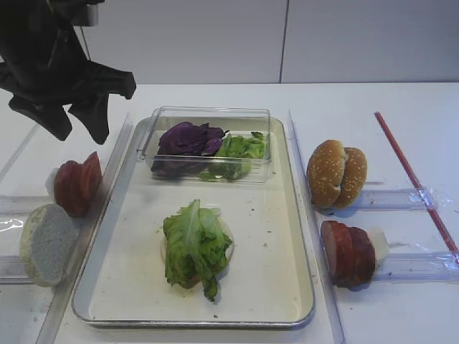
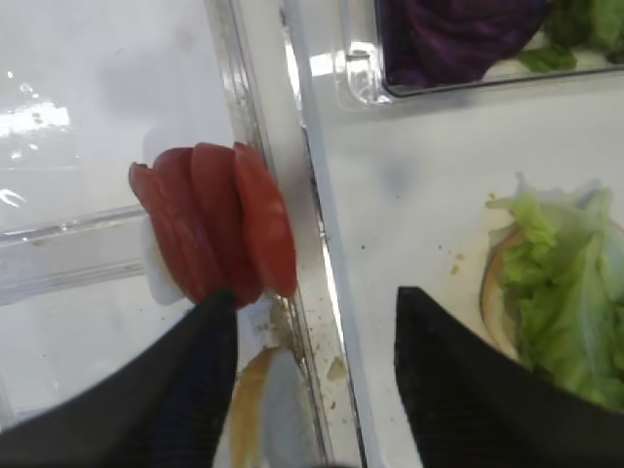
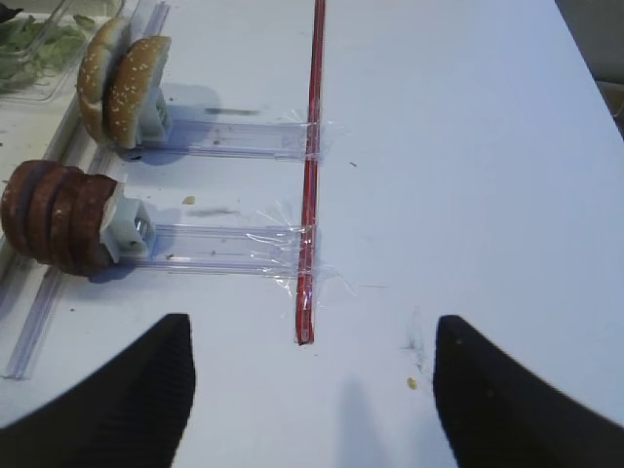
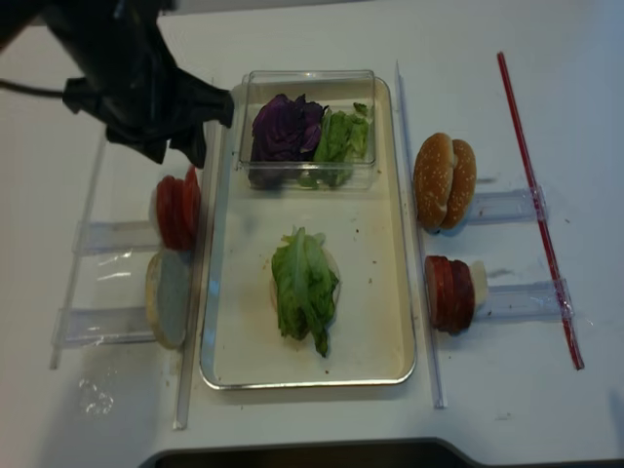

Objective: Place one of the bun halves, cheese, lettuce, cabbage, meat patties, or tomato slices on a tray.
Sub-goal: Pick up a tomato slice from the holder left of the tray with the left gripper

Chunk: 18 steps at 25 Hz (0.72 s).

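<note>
My left tool [image 2: 307, 366] hangs with its jaws part open and empty right over the tomato slices [image 2: 216, 232], standing on edge just left of the tray [image 1: 301, 236], so left arm's way closer.

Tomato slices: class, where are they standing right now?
In the exterior high view the tomato slices stand on edge left of the tray, just outside its rim, behind the pale bun half and below the open left end effector.

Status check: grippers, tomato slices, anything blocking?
Left gripper open, above the tomato slices, not gripping. Right gripper open, empty, over bare table. Lettuce on bun half on tray. Nothing blocking the tomato.
</note>
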Motion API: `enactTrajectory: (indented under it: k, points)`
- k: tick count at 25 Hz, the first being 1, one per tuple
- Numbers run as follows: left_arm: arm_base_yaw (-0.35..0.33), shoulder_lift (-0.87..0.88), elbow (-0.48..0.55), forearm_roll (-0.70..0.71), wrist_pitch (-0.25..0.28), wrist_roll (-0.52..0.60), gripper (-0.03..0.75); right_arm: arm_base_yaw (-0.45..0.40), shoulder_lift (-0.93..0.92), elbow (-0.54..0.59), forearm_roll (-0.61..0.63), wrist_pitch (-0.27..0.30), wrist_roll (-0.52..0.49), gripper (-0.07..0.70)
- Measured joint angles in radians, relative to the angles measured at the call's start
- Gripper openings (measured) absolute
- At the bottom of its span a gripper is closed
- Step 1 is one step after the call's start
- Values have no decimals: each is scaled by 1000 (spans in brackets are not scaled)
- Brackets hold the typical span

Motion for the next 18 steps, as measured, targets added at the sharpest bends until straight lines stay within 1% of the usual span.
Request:
enactTrajectory:
  k: [8,18]
  points:
    - [-2,119,-9,11,-6,-6,352,0,0,0,0,0,0,524]
    - [-2,189,-28,11,-10,-6,352,0,0,0,0,0,0,524]
